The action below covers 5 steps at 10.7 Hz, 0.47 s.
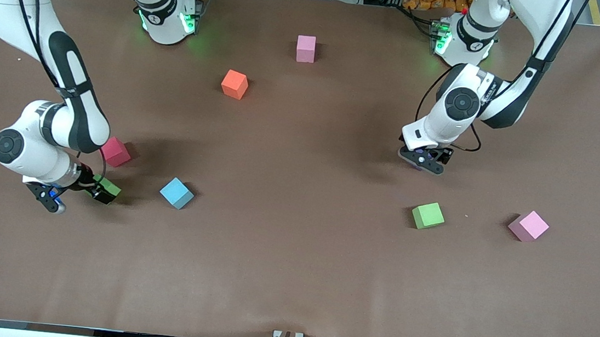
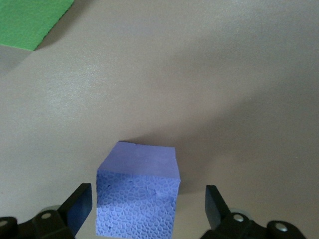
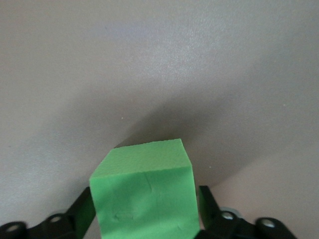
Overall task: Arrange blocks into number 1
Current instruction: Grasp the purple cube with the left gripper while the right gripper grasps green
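My right arm reached down low toward its own end of the counter, wrist bent over, right pincer (image 3: 144, 219) open with a finger on each side of a green block (image 3: 144, 194). My left arm hung folded, left pincer (image 2: 148, 209) spread wide around a purple block (image 2: 137, 199), not touching.

Matte foam cubes are lying on a smooth, matt brown table (image 1: 289, 277); the purple block (image 2: 137, 199) is showing a pebbled, cell-patterned face, while the green block (image 3: 144, 199) is looking finer-grained. Glossy white plastic shells are covering both arms, with black gripper parts
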Motion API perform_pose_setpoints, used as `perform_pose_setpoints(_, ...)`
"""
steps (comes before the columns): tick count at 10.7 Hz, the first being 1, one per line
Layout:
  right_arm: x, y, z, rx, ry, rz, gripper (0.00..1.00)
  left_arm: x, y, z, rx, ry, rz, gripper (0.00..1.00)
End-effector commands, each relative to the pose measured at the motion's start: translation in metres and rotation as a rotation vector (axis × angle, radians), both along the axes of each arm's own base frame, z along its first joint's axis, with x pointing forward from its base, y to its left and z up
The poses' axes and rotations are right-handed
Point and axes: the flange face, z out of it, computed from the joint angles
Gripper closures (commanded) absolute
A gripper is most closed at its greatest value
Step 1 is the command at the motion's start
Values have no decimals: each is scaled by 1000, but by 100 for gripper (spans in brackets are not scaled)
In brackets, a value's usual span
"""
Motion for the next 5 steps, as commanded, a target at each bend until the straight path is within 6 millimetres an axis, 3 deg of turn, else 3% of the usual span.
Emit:
perform_pose_setpoints(1, 0, -2, -2, -1, -5, -3, 100, -2, 3, -8, 3, -11, -27, 11)
perform_pose_setpoints(3, 1, 1, 1, 1, -2, 4, 99, -2, 4, -10, 4, -8, -15, 72)
perform_pose_setpoints(4, 1, 2, 5, 2, -5, 5, 98, -2, 2, -9, 4, -9, -5, 96)
perform_pose_setpoints(5, 2, 7, 6, 2, -1, 26, 95, -4, -4, -8, 3, -12, 48, 100)
